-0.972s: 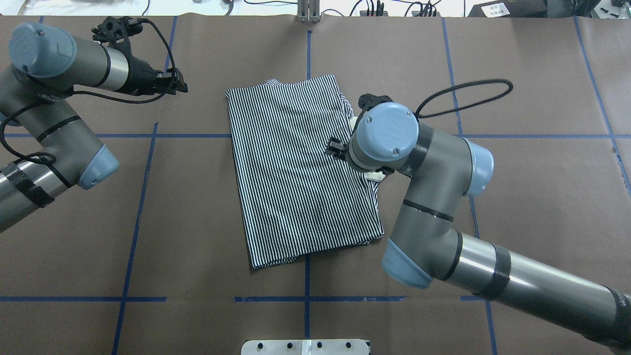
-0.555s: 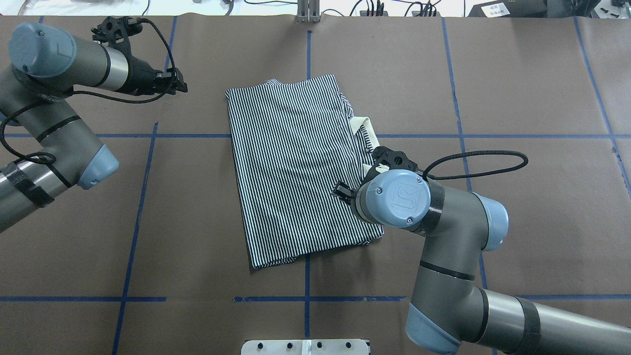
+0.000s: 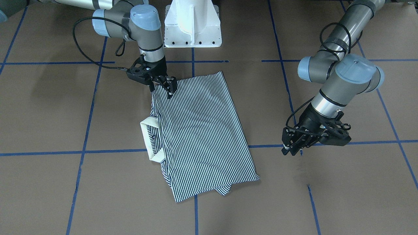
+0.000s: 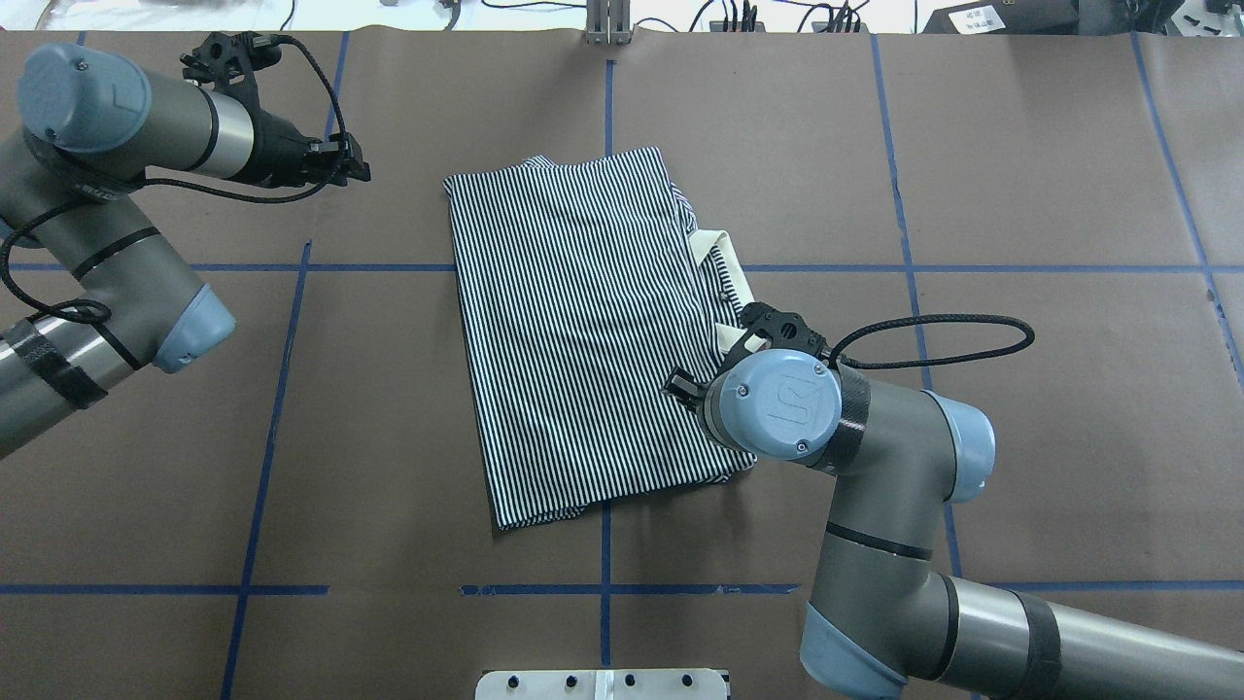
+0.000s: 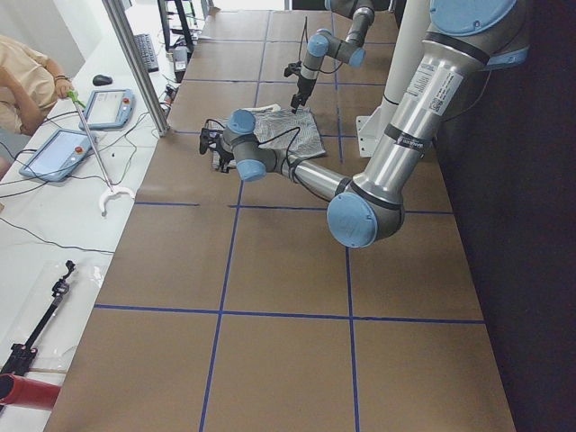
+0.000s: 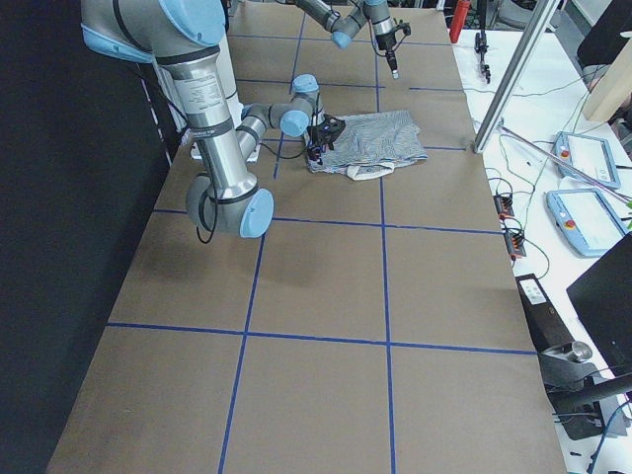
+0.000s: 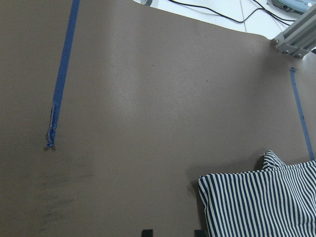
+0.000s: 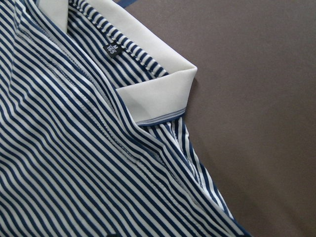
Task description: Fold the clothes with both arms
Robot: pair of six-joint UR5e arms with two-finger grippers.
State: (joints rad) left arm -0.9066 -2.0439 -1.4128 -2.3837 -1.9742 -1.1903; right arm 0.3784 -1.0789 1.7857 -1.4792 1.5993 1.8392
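The striped polo shirt [image 4: 583, 331] lies folded flat in a long rectangle at mid-table, its cream collar [image 4: 727, 261] poking out on the right side. It also shows in the front view [image 3: 202, 130]. My right gripper [image 3: 161, 90] hangs over the shirt's corner nearest the robot, fingers apart and holding nothing; overhead, the wrist hides most of it. The right wrist view shows the collar [image 8: 158, 94] and a small label [image 8: 112, 49] close up. My left gripper [image 4: 355, 165] is open and empty, off the shirt's far left corner [image 7: 261, 202].
The brown table cover [image 4: 1020, 437] carries a grid of blue tape lines [image 4: 282, 389]. The white pedestal base [image 3: 192, 26] stands at the robot's edge. A metal post [image 4: 607, 24] stands at the far edge. An operator [image 5: 27, 81] and tablets [image 5: 108, 108] are beside the table.
My right arm has swung from over the shirt's middle right edge toward the robot, to the shirt's near right corner, uncovering the collar. The left arm and the shirt have not moved.
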